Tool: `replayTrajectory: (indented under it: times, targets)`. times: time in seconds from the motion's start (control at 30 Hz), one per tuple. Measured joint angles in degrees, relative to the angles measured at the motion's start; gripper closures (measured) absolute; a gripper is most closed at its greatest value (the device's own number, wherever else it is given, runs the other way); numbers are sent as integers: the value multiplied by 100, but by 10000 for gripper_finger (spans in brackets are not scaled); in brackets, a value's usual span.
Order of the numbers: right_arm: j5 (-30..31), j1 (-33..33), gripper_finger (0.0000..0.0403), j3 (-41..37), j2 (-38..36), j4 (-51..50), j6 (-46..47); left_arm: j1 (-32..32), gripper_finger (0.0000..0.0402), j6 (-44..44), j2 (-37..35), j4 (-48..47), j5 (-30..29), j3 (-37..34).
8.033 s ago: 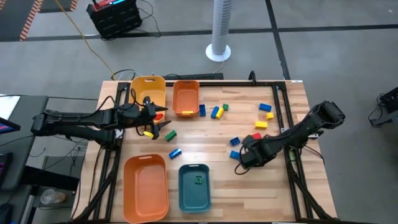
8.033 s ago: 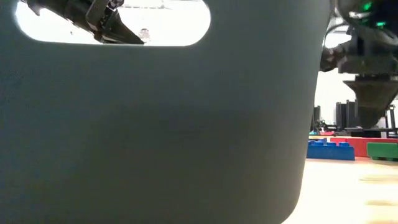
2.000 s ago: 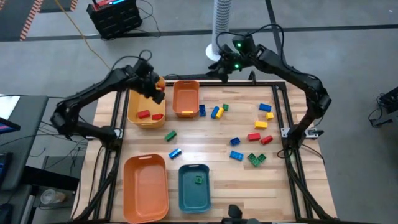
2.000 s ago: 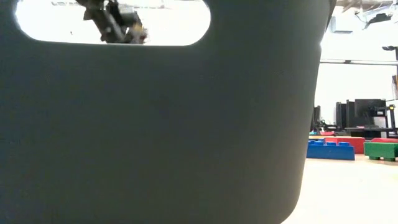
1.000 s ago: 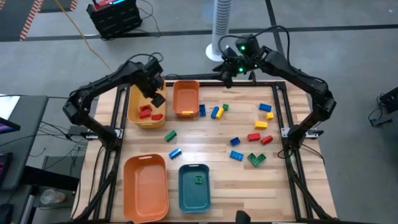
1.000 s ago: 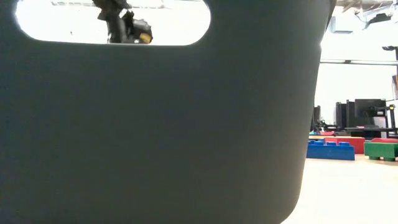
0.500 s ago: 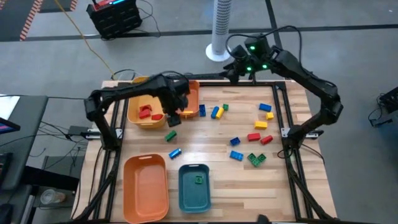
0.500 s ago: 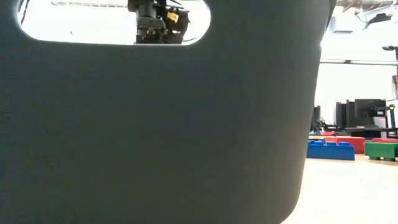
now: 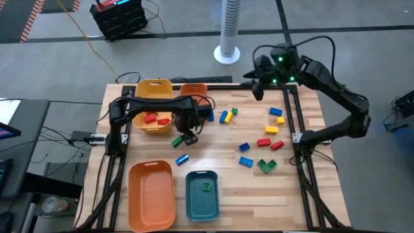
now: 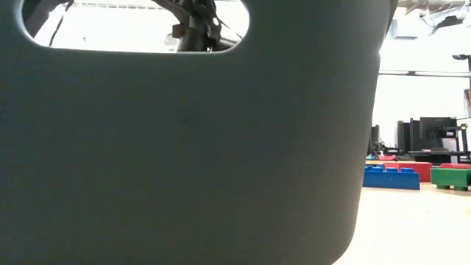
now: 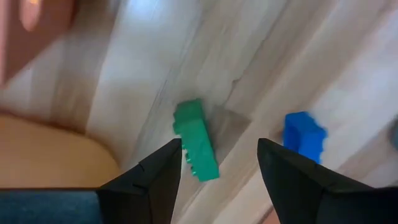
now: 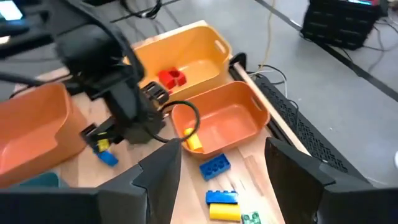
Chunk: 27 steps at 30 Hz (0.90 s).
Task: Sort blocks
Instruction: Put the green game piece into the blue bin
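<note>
**Left hand lines up on a green block**

High view: the left arm reaches across the upper-left part of the tabletop (image 9: 213, 155), its left hand (image 9: 188, 136) poised just right of a green block (image 9: 176, 140) that lies below the yellow bin (image 9: 139, 87). Three red blocks (image 9: 151, 118) already lie in that bin. A blue block (image 9: 182, 158) lies a little lower, near the big orange bin (image 9: 134, 175) at lower left, and the teal bin (image 9: 191, 178) beside it holds one green piece. More blocks are scattered over the frame's centre and right, well apart from the left hand. The right hand (image 9: 258, 89) hangs high over the table's top edge, apparently waiting.

Low view: the teal bin's wall (image 10: 184, 162) fills nearly the whole frame; only a few blocks at the far right edge show, and a bit of arm through the handle slot.

Left wrist view: the left hand's fingers (image 11: 158, 177) stand open and empty, the green block (image 11: 195, 148) lying tilted between and just ahead of them, the blue block (image 11: 303, 135) beyond the other finger. The step in hand looks like an approach to pick the green one; next the hand would need to descend, straddle the block and close.

Right wrist view: the right hand's fingers (image 12: 163, 168) are spread, holding nothing, looking down on the yellow bin (image 12: 205, 40) and the small orange bin (image 12: 249, 102).
</note>
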Motion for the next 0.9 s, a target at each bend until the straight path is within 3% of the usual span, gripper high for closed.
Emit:
replayTrajectory:
  times: [0.27, 0.5, 0.63, 0.9]
  targets:
    - [-13, 462, 164, -4, 121, 96, -210, -106, 194, -356, 482, -357, -86, 1]
    - [-22, 773, 164, -4, 170, 134, -239, -261, 159, -447, 565, -220, -409, -7]
    - [-26, 850, 164, -4, 170, 166, -233, -315, 159, -379, 571, -179, -758, -17]
    - [-26, 900, 164, -4, 170, 185, -143, -315, 170, -193, 570, 18, -844, -18]
